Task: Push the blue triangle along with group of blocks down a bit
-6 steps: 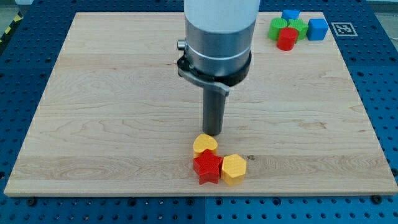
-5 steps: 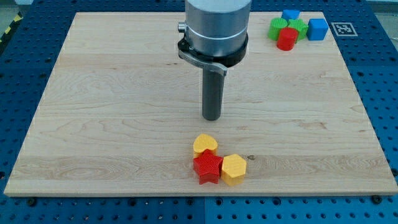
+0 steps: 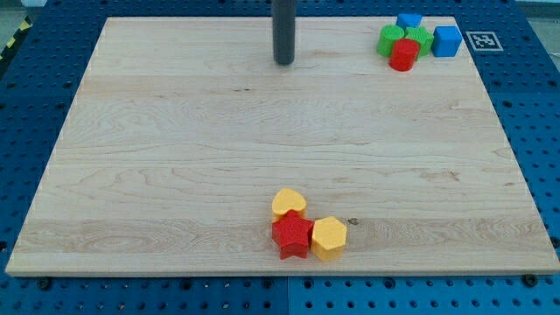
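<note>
Currently you're in the approach step: my tip (image 3: 283,62), a bare rod with no jaws to open or close and holding nothing, stands apart from every block. Well below it sit the yellow heart (image 3: 288,202), red star (image 3: 291,235) and yellow hexagon (image 3: 329,238). To its right lies the group: green block (image 3: 391,38), red cylinder (image 3: 404,54), a second green block (image 3: 421,38), blue triangle (image 3: 408,20), blue cube (image 3: 446,40). Next, get above the triangle; its shape is half hidden.

The blue triangle (image 3: 409,20) is seen at the board's top right corner, against its top edge, packed with two green blocks (image 3: 391,38) (image 3: 419,37), a red cylinder (image 3: 403,54) and a blue cube (image 3: 447,40).
</note>
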Available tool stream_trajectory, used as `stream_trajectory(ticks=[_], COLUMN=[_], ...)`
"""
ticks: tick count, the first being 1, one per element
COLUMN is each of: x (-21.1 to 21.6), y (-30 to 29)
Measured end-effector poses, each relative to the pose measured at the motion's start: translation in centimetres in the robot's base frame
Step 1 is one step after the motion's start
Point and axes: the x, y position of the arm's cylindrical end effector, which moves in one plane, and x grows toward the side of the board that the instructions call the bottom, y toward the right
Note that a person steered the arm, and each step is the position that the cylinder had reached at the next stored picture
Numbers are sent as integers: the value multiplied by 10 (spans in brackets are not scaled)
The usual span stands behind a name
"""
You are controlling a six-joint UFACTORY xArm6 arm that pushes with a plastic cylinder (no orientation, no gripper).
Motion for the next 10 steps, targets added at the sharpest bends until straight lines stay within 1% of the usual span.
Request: stream_trajectory(ticks=[1,2,3,5,6,7,8,9,10], x=[-70,-72,-72,-72,-68,-53,-24,-15,-15], y=[50,67,102,211,216,197,191,183,157])
